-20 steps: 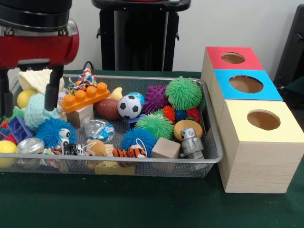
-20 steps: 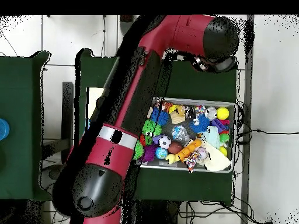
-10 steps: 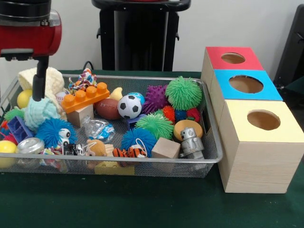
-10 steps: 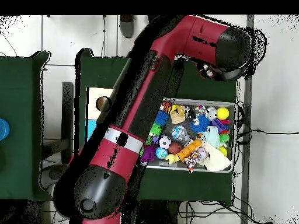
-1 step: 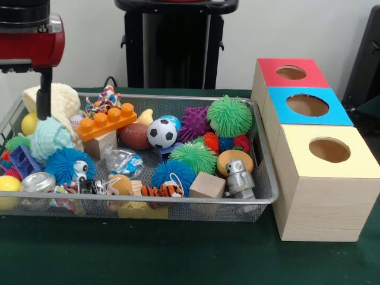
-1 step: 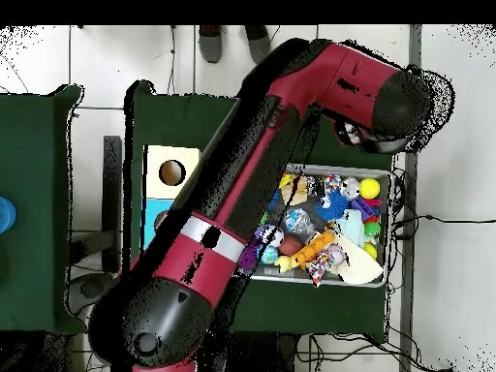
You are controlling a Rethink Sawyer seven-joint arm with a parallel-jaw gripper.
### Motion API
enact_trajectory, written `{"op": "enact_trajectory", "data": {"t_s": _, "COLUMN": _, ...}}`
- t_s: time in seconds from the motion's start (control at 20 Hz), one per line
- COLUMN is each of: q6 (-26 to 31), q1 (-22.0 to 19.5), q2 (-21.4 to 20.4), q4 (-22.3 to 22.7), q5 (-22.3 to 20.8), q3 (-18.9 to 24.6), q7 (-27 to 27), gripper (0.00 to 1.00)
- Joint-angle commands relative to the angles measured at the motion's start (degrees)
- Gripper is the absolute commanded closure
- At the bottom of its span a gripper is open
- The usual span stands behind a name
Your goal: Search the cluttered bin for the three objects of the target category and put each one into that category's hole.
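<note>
- One wire mesh bin (image 5: pixel 264 199) sits on the green tabletop (image 5: pixel 178 261), crammed with toys; three wooden boxes stand in a row just beside its right-hand side, each with one round hole: a red-topped box (image 5: pixel 273 68), a blue-topped box (image 5: pixel 285 116) and a yellow-topped box (image 5: pixel 350 166).
- Countable in the bin from the front: three green spiky balls (image 5: pixel 230 116), two blue spiky balls (image 5: pixel 172 173), one purple spiky ball (image 5: pixel 194 123), one soccer ball (image 5: pixel 161 133), one football (image 5: pixel 134 136), one orange brick (image 5: pixel 107 121), one silver robot figure (image 5: pixel 238 177), two plain wooden cubes (image 5: pixel 206 186), two yellow balls (image 5: pixel 8 184).
- The front view shows all three boxes; in the overhead view the red arm (image 6: pixel 242 194) covers most of them and the bin's edge beside them, leaving only one box hole fully visible.
- The overhead view shows the arm's whole reach across the bin to its corner.
- The gripper (image 5: pixel 43 101) hangs over the bin's near left corner, well above the toys and in front of a cream cloth (image 5: pixel 59 101); only one dark finger shows, so how wide it stands cannot be told, and nothing is seen in its hold.
- The spiky balls lie well to the gripper's side, mid-bin and toward the boxes.
</note>
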Motion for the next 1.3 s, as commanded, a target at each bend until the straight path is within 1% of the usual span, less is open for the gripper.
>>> {"op": "enact_trajectory", "data": {"t_s": 0.05, "q6": -4.4, "q1": 4.1, "q2": -0.6, "q4": 8.6, "q5": 3.1, "q3": 5.1, "q7": 1.3, "gripper": 0.00}}
{"op": "enact_trajectory", "data": {"t_s": 0.25, "q6": -4.0, "q1": 6.6, "q2": -1.0, "q4": 12.1, "q5": 2.5, "q3": 5.6, "q7": 2.1, "gripper": 0.00}}
{"op": "enact_trajectory", "data": {"t_s": 0.5, "q6": -4.5, "q1": 9.1, "q2": -1.7, "q4": 15.5, "q5": 2.3, "q3": 6.1, "q7": 3.7, "gripper": 0.00}}
{"op": "enact_trajectory", "data": {"t_s": 0.65, "q6": -4.4, "q1": 10.5, "q2": -1.6, "q4": 17.2, "q5": 3.2, "q3": 7.1, "q7": 5.2, "gripper": 0.00}}
{"op": "enact_trajectory", "data": {"t_s": 0.9, "q6": -2.3, "q1": 12.3, "q2": -0.9, "q4": 19.3, "q5": 4.6, "q3": 8.8, "q7": 6.8, "gripper": 0.00}}
{"op": "enact_trajectory", "data": {"t_s": 1.05, "q6": -0.4, "q1": 12.6, "q2": -0.2, "q4": 19.9, "q5": 5.4, "q3": 10.0, "q7": 6.1, "gripper": 0.00}}
{"op": "enact_trajectory", "data": {"t_s": 1.3, "q6": 4.3, "q1": 11.9, "q2": 2.0, "q4": 19.7, "q5": 7.3, "q3": 12.9, "q7": 2.1, "gripper": 0.00}}
